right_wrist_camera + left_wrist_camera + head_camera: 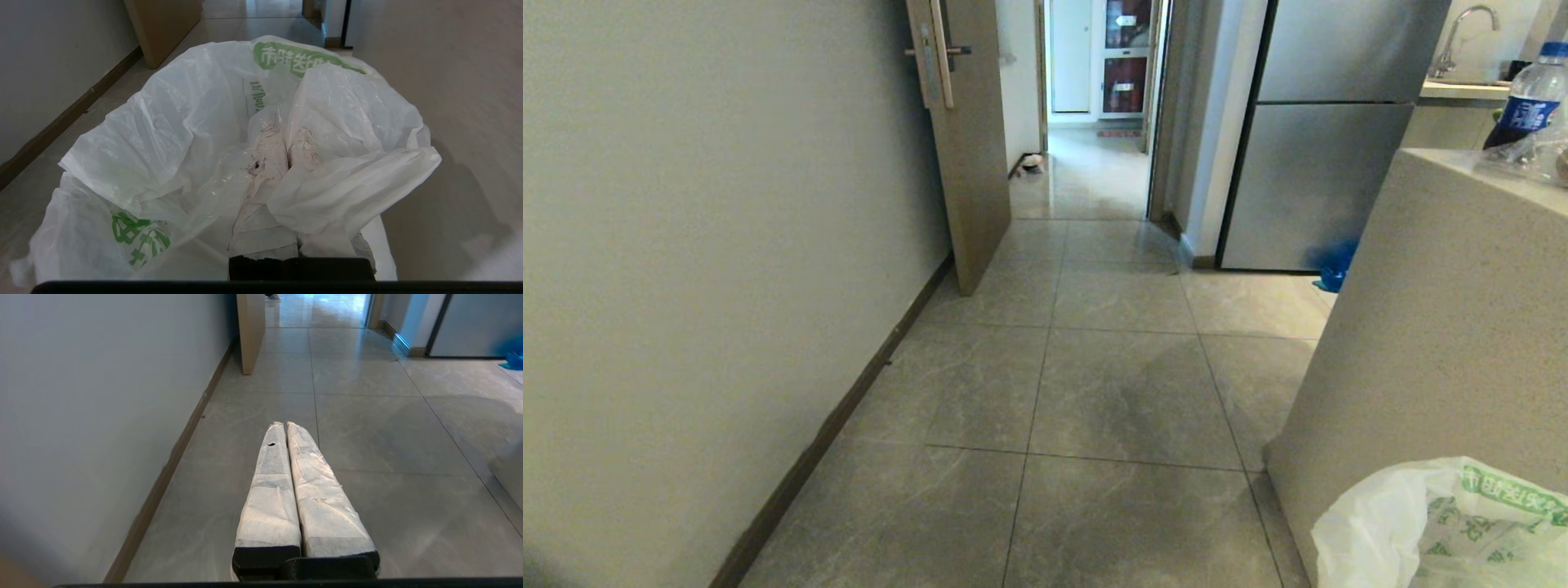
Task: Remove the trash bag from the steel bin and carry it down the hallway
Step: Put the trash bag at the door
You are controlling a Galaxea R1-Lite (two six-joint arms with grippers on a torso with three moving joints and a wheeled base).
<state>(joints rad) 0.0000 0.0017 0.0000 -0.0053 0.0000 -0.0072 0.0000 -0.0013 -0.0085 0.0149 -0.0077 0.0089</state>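
Trash bag (196,134) bunched around right claw (286,143), at five o'clock low in the head view (1445,523), beside the pale bench (1437,327) wall. Wrapped fingers (267,151) pressed together, plastic folds draped over and pinched between them, so judged clamped on the bag. Steel bin nowhere visible; bag apparently already free of it, though its underside stays hidden. Left claw (284,425) pointing forward over the floor tiles (367,428), fingers (269,490) fully closed on nothing, well apart from the bag.

Key relation: bag directly on and around the right claw, mouth gaping toward twelve o'clock, so right arm plainly nearer. Hallway (1078,327) running straight ahead to twelve o'clock, wall at nine o'clock, open wooden door (972,147) at eleven, fridge (1315,163) at one. Blue plastic bag (1334,265) at two o'clock, by the fridge foot. Coming move judged a carry along that axis, grip kept.
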